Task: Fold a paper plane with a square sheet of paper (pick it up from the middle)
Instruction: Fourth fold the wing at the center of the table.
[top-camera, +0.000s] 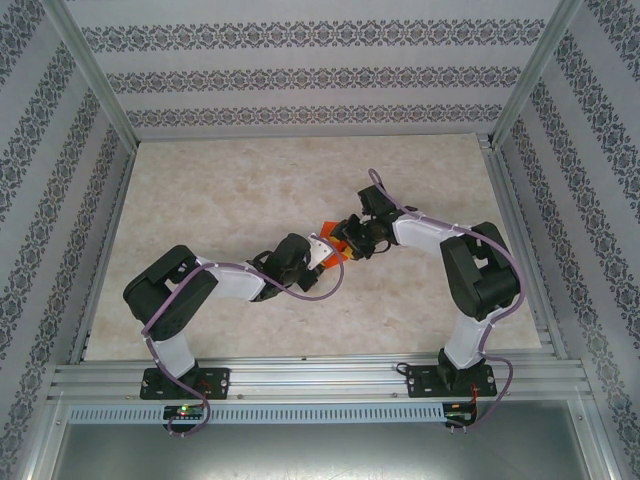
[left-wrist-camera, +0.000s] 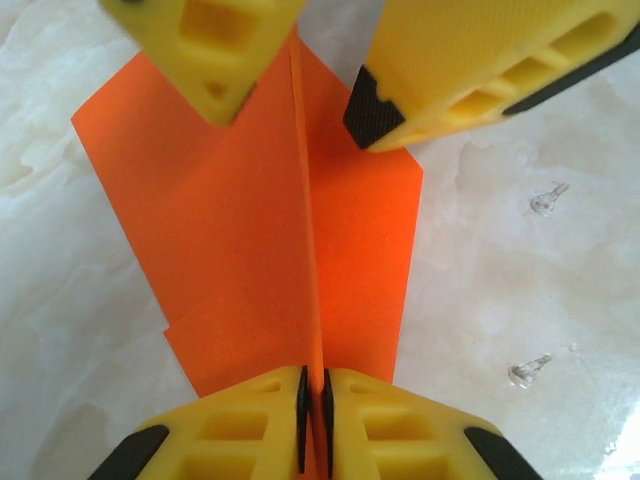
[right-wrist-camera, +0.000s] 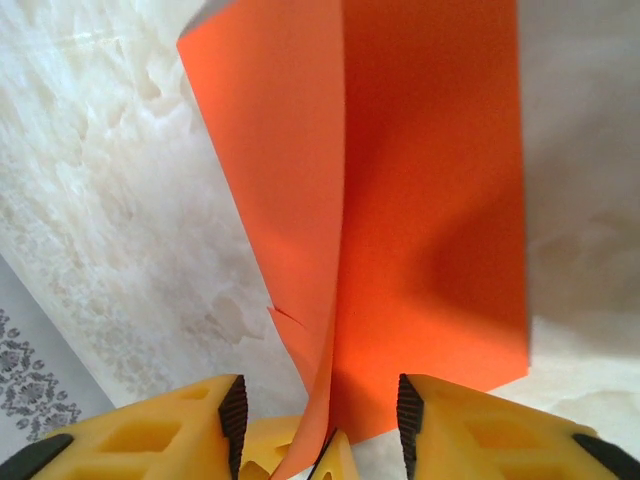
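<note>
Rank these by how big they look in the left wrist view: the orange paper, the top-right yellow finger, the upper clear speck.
Largest: orange paper.
Then top-right yellow finger, cropped by the frame.
Smallest: upper clear speck.

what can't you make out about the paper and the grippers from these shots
- Left wrist: far end of the paper is hidden behind the right gripper.
- Right wrist: its far end is cut off by the top edge.
- Top external: tiny, largely covered by the left gripper and right gripper; folds unreadable.
</note>
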